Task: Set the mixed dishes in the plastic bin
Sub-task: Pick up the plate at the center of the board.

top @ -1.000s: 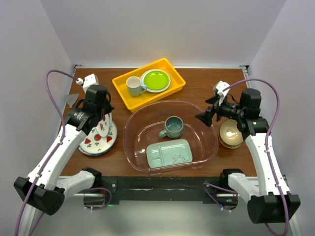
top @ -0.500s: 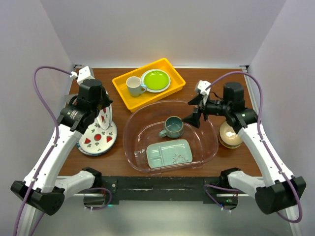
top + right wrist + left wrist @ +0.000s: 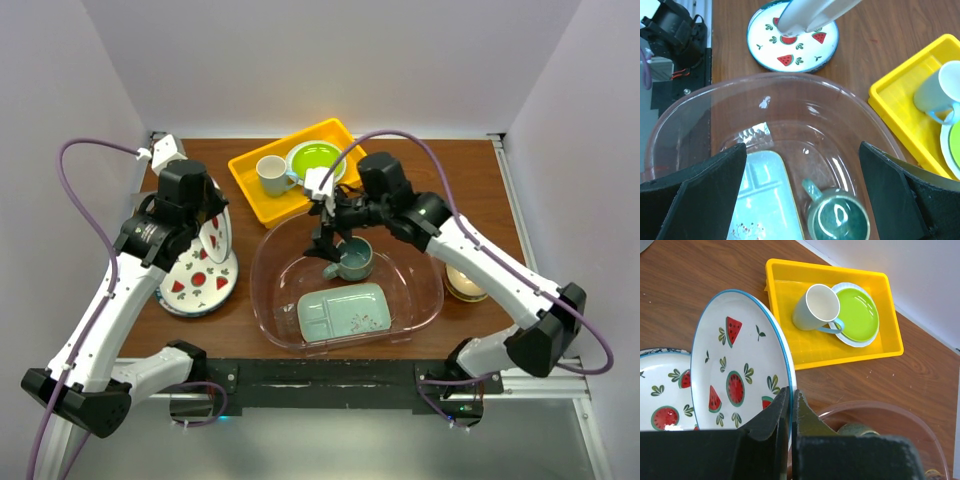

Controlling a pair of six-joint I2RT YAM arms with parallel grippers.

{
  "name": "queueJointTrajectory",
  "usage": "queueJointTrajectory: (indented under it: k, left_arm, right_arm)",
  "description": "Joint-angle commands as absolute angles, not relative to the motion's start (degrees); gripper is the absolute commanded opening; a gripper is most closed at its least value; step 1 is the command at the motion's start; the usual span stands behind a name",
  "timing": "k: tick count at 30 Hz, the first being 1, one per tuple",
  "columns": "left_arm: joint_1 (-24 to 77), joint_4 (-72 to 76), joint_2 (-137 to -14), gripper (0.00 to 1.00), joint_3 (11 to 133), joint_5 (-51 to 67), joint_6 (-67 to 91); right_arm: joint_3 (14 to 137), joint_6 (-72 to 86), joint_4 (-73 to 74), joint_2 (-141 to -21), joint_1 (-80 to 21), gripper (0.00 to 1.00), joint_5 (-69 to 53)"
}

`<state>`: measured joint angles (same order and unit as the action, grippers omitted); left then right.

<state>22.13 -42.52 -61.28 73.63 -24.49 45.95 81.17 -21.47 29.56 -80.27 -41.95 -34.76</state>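
My left gripper [image 3: 203, 240] is shut on the rim of a white plate with watermelon motifs [image 3: 213, 232] and holds it tilted on edge above a second watermelon plate [image 3: 196, 283] lying flat on the table. In the left wrist view the fingers [image 3: 777, 412] pinch the held plate [image 3: 735, 365] at its blue rim. The clear plastic bin [image 3: 425, 300] holds a dark teal mug [image 3: 353, 258] and a mint-green divided tray [image 3: 345, 312]. My right gripper [image 3: 328, 246] is open and empty high over the bin, its fingers wide apart. A tan bowl [image 3: 466, 280] sits right of the bin.
A yellow tray [image 3: 262, 202] stands behind the bin with a white mug [image 3: 270, 175] and a lime-green plate [image 3: 317, 160] in it. The right arm stretches across the bin's far right part. White walls close in the table on three sides.
My right arm has swung left from beside the tan bowl to over the bin. My left gripper has tipped the watermelon plate up more steeply.
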Motion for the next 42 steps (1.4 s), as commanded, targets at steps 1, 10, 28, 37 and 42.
queueJointTrajectory:
  k: [1, 10, 28, 37, 42]
  left_arm:
    - [21.71, -35.77, -60.91, 0.00, 78.13, -27.33, 48.60]
    - [21.71, -35.51, -61.26, 0.00, 78.66, -28.56, 52.11]
    - [21.71, -35.77, -60.73, 0.00, 77.70, -27.60, 60.90]
    - [21.71, -37.44, -58.89, 0.00, 76.99, -28.04, 67.58]
    - [21.71, -38.14, -58.27, 0.00, 77.34, -28.39, 70.05]
  right_arm:
    - [85.86, -22.76, 29.09, -82.35, -46.48, 0.98, -26.73]
    - [91.05, -20.92, 25.85, -88.85, -56.41, 0.98, -15.92]
    - [98.09, -0.44, 10.56, -99.75, -67.76, 0.99, 14.84]
    - [95.63, 3.96, 2.74, -102.48, -70.13, 0.99, 31.10]
    - [92.99, 2.90, -2.10, -103.45, -70.49, 0.98, 35.50]
